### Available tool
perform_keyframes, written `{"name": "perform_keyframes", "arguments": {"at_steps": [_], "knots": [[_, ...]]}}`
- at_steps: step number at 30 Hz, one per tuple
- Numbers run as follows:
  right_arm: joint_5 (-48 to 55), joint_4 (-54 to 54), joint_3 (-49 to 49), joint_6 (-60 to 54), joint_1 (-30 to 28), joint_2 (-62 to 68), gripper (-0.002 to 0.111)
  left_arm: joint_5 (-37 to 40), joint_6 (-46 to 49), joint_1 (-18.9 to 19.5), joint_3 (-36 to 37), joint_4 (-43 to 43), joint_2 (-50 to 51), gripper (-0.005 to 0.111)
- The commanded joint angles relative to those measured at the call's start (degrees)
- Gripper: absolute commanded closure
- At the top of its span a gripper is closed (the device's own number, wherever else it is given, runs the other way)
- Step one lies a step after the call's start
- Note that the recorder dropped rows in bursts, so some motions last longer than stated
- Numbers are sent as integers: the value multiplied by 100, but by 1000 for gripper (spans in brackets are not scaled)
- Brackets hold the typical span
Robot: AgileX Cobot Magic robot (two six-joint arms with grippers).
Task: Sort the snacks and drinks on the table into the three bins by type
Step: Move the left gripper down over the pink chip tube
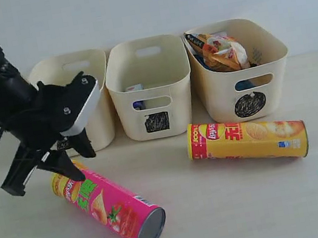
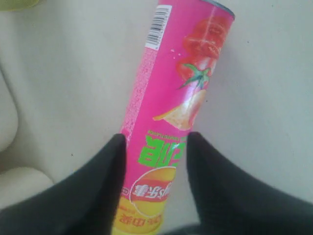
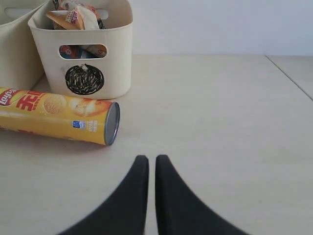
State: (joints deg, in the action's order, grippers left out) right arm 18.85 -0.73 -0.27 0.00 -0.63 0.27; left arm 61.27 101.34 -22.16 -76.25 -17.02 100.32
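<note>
Left wrist view: my left jaws are opening above the pink tube [image 2: 166, 107] near its yellow end, not yet around it. My right jaws are closed and empty near the yellow tube [image 3: 54, 115].

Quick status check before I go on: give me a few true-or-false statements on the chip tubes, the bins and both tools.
1. The pink-magenta chip tube lies on the pale beige table. True.
2. The yellow chip tube with the red band sits in the circle-marked cream bin. False: it lies on the table in front of that bin.
3. The left tool has its fingers above the pink-magenta chip tube. True.
4. The right tool holds the yellow tube. False: it is shut on nothing, apart from the tube.
</note>
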Motion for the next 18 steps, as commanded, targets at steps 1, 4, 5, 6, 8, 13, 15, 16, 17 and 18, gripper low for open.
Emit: {"name": "perform_keyframes", "arguments": {"at_steps": [1,4,5,6,8,13,15,16,17,18], "knots": [[-35,15,27,-33,-35,-27,106,-217,126,-193,-34,14,154,37],[-35,15,27,-33,-35,-27,106,-333,-258,-247,-34,59,219,24],[-19,15,27,0,-35,-27,106,-333,-292,-247,-34,59,234,22],[-19,15,27,0,-35,-27,106,-321,-292,-247,-34,86,257,18],[-19,15,27,0,-35,-27,106,-298,-323,-247,-34,214,294,14],[-19,15,27,0,-35,-27,106,-276,-431,-252,-34,330,419,13],[-19,15,27,0,-35,-27,106,-232,-431,-252,-34,309,505,13],[-19,15,27,0,-35,-27,106,-192,-431,-252,-34,297,556,13],[-19,15,27,0,-35,-27,106,-181,-431,-252,-34,310,591,13],[-19,15,27,0,-35,-27,106,-181,-431,-252,-34,319,644,13]]}}
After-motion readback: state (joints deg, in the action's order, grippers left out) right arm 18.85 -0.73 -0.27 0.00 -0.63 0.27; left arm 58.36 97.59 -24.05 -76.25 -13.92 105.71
